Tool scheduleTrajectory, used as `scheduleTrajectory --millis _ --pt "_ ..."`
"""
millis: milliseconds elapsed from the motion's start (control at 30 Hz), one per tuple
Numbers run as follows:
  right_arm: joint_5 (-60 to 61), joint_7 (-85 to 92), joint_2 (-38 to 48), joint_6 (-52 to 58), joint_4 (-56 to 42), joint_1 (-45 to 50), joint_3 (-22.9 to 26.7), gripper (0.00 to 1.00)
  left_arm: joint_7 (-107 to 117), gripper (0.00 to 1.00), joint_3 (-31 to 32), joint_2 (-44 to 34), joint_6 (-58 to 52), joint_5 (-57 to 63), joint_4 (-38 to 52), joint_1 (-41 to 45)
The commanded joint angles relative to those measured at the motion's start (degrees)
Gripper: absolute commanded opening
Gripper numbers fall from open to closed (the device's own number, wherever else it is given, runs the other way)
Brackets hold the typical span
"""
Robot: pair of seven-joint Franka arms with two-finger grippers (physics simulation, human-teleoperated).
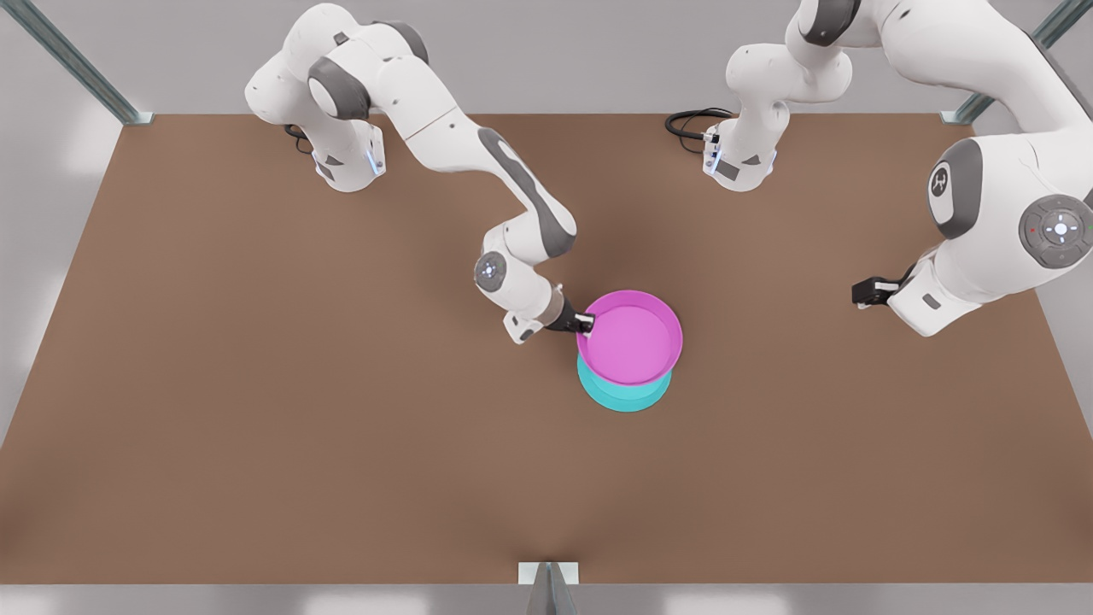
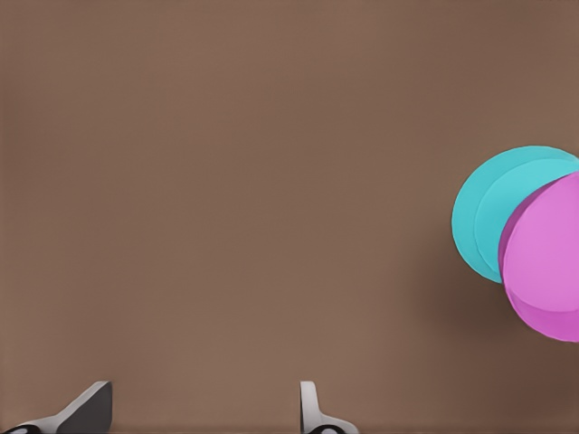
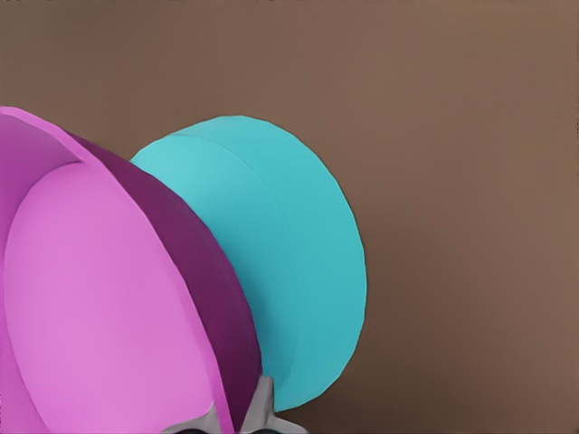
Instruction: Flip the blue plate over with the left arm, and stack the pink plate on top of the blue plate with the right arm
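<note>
The pink plate [image 1: 630,337] hangs open side up over the blue plate [image 1: 623,395], which lies base up on the brown table. My right gripper [image 1: 585,323], on the arm at the front view's left, is shut on the pink plate's rim. The right wrist view shows that rim clamped between the fingers [image 3: 262,407], with the pink plate [image 3: 99,307] in front of the blue plate [image 3: 298,271]. My left gripper [image 1: 864,293] waits open over bare table at the front view's right. Its fingers [image 2: 90,407] stand wide apart, and both plates, blue [image 2: 484,212] and pink [image 2: 547,262], lie far off.
The brown table [image 1: 256,410] has metal frame posts at its back corners [image 1: 128,111] and a bracket [image 1: 548,574] at the middle of the front edge. A black cable [image 1: 692,124] loops beside one arm base at the back.
</note>
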State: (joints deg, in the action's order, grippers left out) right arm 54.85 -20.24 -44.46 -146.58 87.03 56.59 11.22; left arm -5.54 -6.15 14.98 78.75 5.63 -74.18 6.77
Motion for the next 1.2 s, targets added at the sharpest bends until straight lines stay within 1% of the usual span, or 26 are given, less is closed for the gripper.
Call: scheduleTrajectory --millis 0,100,133,200,233,300,333,367,400,467,500,600,633,667,700,733,767,800,833,900,933,967,1000,1033,1067,1167 --pt "-0.62 -0.50 -0.01 0.16 0.07 0.01 0.03 0.21 0.00 1.00 0.00 -0.04 0.00 -0.01 0.00 0.00" --pt "-0.53 -0.59 -0.01 0.16 0.07 0.01 -0.06 0.21 0.00 1.00 0.00 -0.04 -0.09 -0.01 0.00 0.09" --pt "-0.53 -0.59 -0.01 0.16 0.07 0.01 0.03 0.28 0.00 1.00 0.00 -0.13 -0.09 0.08 0.00 0.17" --pt "-0.53 -1.99 -0.01 0.16 -0.37 0.01 0.03 0.60 0.09 1.00 0.00 -0.04 -0.09 0.08 0.00 0.17" --pt "-0.45 -2.08 -0.10 0.16 -0.55 0.01 0.03 0.63 0.00 1.00 0.00 -0.04 -0.09 0.08 0.00 0.17" --pt "-0.53 -3.66 -1.16 0.16 -2.31 0.01 0.03 0.64 0.09 1.00 0.00 -0.04 0.00 0.08 0.00 0.17" --pt "-0.53 -3.66 -1.24 0.16 -2.39 0.01 0.03 0.70 0.09 1.00 0.00 -0.04 0.00 0.08 0.00 0.17" --pt "-0.62 -3.66 -1.16 0.16 -2.31 0.01 0.03 0.89 0.00 1.00 0.00 -0.04 0.00 0.08 0.00 0.17" --pt "-0.71 -3.58 -1.16 0.16 -2.31 0.01 0.03 0.94 0.09 1.00 0.00 -0.04 0.00 0.08 0.00 0.17" --pt "-0.71 -3.14 -0.89 0.16 -2.04 0.01 0.03 0.94 0.09 1.00 0.00 -0.04 0.00 0.08 0.00 0.17" --pt "-3.08 -2.96 1.83 1.12 -1.25 -0.16 1.35 0.96 0.09 1.00 0.00 -0.04 0.00 0.08 0.00 0.17" --pt "-3.88 -2.17 7.54 1.21 2.88 -0.95 1.52 0.98 0.09 1.00 0.00 -0.04 0.00 0.08 0.00 0.26" --pt "-3.96 0.37 10.09 1.21 5.42 -2.09 1.70 1.00 0.09 1.00 0.08 -0.04 0.00 0.08 0.00 0.17" --pt "-4.14 5.82 13.87 1.30 10.08 -4.90 1.70 1.00 0.09 1.00 0.08 -0.04 0.09 0.08 0.00 0.17" --pt "-4.31 10.90 17.55 3.74 13.15 -8.23 1.70 1.00 0.09 1.00 0.08 -0.04 0.09 -0.01 0.00 0.17" --pt "-8.16 16.10 21.95 11.20 14.92 -14.29 1.70 1.00 0.09 1.00 0.08 -0.04 0.09 -0.10 0.00 0.17" --pt "-20.00 16.38 25.55 17.54 15.62 -18.61 1.79 1.00 0.09 1.00 0.08 -0.04 0.09 -0.10 0.00 0.26" --pt "-30.14 17.34 28.37 24.67 15.62 -23.01 1.70 1.00 0.09 1.00 0.17 -0.13 0.00 -0.10 0.00 0.26" --pt "-34.28 20.24 30.40 30.39 15.54 -28.63 1.70 1.00 0.09 1.00 0.17 -0.13 0.00 -0.10 0.09 0.26" --pt "-42.19 23.22 33.03 35.48 15.19 -35.93 1.61 1.00 0.09 1.00 0.26 -0.04 0.00 -0.27 0.88 0.26" --pt "-47.81 26.48 34.70 39.79 13.26 -38.74 1.26 1.00 0.09 1.00 0.26 0.05 0.00 -0.27 0.88 0.26" --pt "-51.59 26.48 34.18 47.43 7.81 -43.48 -0.75 1.00 0.09 1.00 0.26 0.05 0.09 -0.27 0.88 0.26" --pt "-53.27 26.22 34.88 49.20 6.66 -49.99 -5.94 1.00 0.09 1.00 0.26 0.05 0.00 -0.27 0.88 0.26" --pt "-53.88 26.22 36.37 50.08 5.78 -52.28 -6.91 1.00 0.09 1.00 0.26 0.05 0.00 -0.27 0.88 0.26" --pt "-56.87 26.22 36.81 50.96 4.73 -52.46 -6.56 1.00 0.09 1.00 0.26 0.05 0.00 -0.27 0.88 0.26" --pt "-56.70 26.48 36.81 52.10 3.32 -54.22 -5.95 1.00 0.09 1.00 0.26 0.05 0.00 -0.27 0.88 0.26"
